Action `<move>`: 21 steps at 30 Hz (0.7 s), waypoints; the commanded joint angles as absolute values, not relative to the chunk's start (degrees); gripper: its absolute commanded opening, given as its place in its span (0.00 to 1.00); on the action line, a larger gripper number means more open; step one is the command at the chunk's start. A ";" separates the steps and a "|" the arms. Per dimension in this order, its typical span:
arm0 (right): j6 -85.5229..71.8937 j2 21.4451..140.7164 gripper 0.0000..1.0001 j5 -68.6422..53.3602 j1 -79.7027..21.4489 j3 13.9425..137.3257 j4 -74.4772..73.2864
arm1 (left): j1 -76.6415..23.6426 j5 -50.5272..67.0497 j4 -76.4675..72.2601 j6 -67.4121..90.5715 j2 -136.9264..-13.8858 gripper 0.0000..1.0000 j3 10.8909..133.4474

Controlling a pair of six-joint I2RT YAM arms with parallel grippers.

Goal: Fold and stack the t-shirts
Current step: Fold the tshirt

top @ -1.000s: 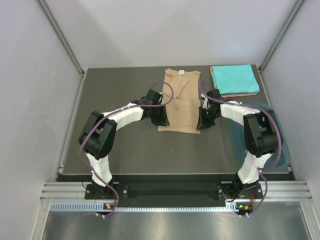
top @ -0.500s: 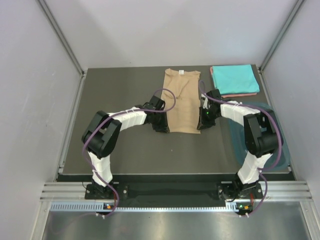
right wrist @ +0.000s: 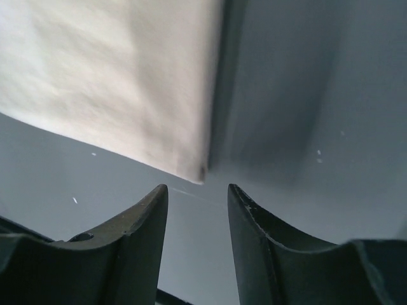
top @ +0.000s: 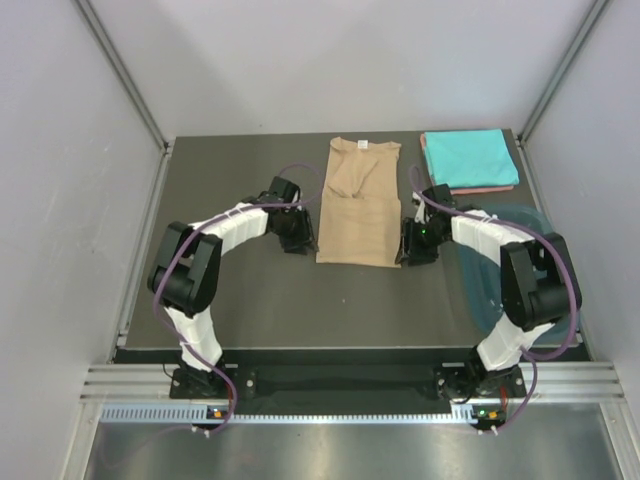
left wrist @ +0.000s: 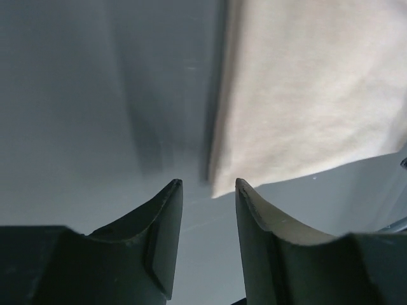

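The left fingers (left wrist: pixel 162 235) and right fingers (right wrist: pixel 143 235) stood part open, empty, each beside a near corner of the tan t-shirt (top: pixel 360 205), a narrow strip on the counter (top: pixel 250 300). The next move likely called for pinching both corners and folding them toward the collar.

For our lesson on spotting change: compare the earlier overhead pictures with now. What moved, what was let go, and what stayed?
Both grippers opened and let go of the tan shirt. The left gripper drew back leftward off its edge, and the right gripper eased slightly rightward. The shirt lies flat between them. The turquoise shirt on the pink shirt stayed put.
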State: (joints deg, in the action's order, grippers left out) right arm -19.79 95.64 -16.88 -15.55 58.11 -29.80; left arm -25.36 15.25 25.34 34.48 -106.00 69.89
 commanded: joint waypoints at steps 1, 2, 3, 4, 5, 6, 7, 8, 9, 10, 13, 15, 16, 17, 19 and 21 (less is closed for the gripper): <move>-22.06 94.31 0.43 -18.37 -14.50 56.87 -27.86 | -23.56 16.51 25.40 32.87 -104.58 0.44 68.12; -22.06 94.48 0.43 -18.37 -14.50 56.78 -27.86 | -23.29 17.31 24.88 32.87 -105.11 0.44 67.85; -22.58 94.66 0.43 -18.11 -14.50 56.60 -27.60 | -23.12 17.92 24.26 33.05 -105.47 0.44 67.50; -22.94 94.92 0.43 -17.84 -14.50 56.08 -27.51 | -23.03 19.06 23.56 33.48 -105.82 0.45 67.06; -23.46 95.01 0.43 -17.93 -14.50 55.73 -27.16 | -22.94 19.51 22.16 33.75 -106.08 0.44 66.19; -23.81 94.92 0.43 -18.10 -14.50 55.37 -26.38 | -22.94 19.95 21.63 33.84 -106.17 0.44 65.83; -23.99 94.83 0.43 -18.19 -14.50 54.50 -25.85 | -22.94 20.39 21.01 34.19 -106.35 0.45 65.48; -24.69 94.83 0.43 -17.85 -14.50 54.14 -25.49 | -22.94 20.56 20.83 34.28 -106.26 0.45 64.96; -25.05 94.92 0.42 -17.84 -14.50 53.79 -24.71 | -22.94 20.74 20.57 34.36 -106.26 0.45 64.78; -25.31 94.92 0.42 -17.84 -14.41 53.18 -24.26 | -22.94 20.74 20.48 34.45 -106.26 0.45 64.51; -26.45 95.62 0.41 -17.75 -14.50 52.30 -22.77 | -22.94 19.95 20.30 35.07 -105.65 0.44 63.46; -27.16 96.15 0.40 -17.75 -14.59 52.03 -22.06 | -23.03 19.60 20.13 35.24 -105.56 0.44 63.02; -27.25 96.24 0.40 -17.67 -14.42 51.68 -21.89 | -23.03 19.43 20.21 35.24 -105.64 0.43 62.84; -27.51 96.33 0.39 -17.40 -14.41 51.51 -21.71 | -23.03 19.34 20.04 35.24 -105.91 0.43 62.75; -27.51 96.50 0.38 -16.70 -14.59 51.15 -21.62 | -23.03 19.16 19.69 35.33 -106.26 0.42 62.40; -27.60 96.68 0.37 -16.61 -14.50 50.89 -21.45 | -23.03 19.25 19.08 35.51 -106.26 0.41 61.96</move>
State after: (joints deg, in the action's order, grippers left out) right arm -27.29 95.66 -18.74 -14.57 52.49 -22.96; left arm -22.85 20.56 20.53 35.75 -106.10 63.99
